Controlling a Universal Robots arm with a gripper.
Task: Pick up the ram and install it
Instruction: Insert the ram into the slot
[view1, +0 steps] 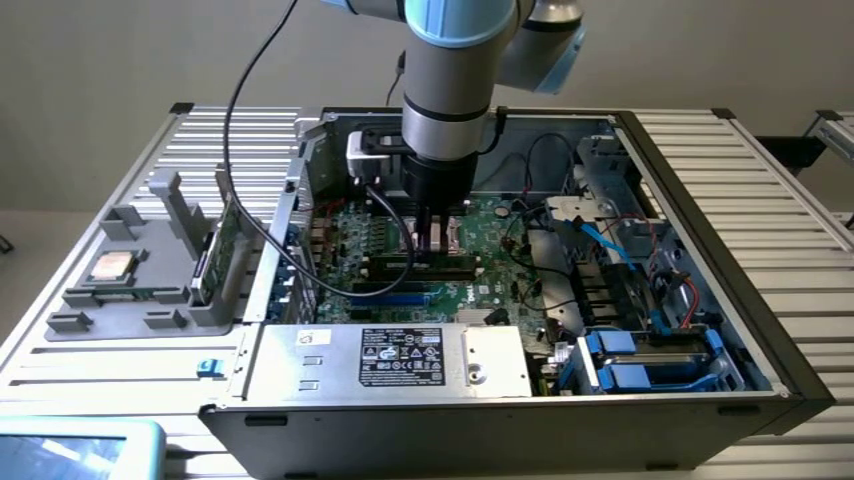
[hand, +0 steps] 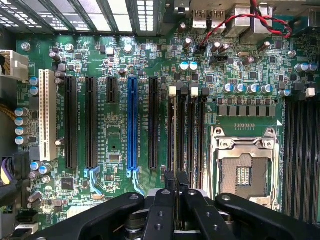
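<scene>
My gripper (view1: 434, 248) reaches straight down into the open computer case (view1: 694, 240), with its tips at the bank of black memory slots (view1: 420, 265) on the motherboard. In the wrist view the two fingers stand shut (hand: 176, 179), pressed close together over the end of the memory slots (hand: 192, 135). The ram is hidden: I cannot tell whether it sits edge-on between the fingertips or in a slot below them.
An open processor socket (hand: 245, 170) lies beside the slots, and expansion slots including a blue one (hand: 132, 125) lie on the other side. At the exterior view's left a grey fixture (view1: 134, 300) holds a silver chip (view1: 110, 265) and an upright green card (view1: 210, 262). The power supply (view1: 400, 355) and blue drive trays (view1: 641, 365) line the case front.
</scene>
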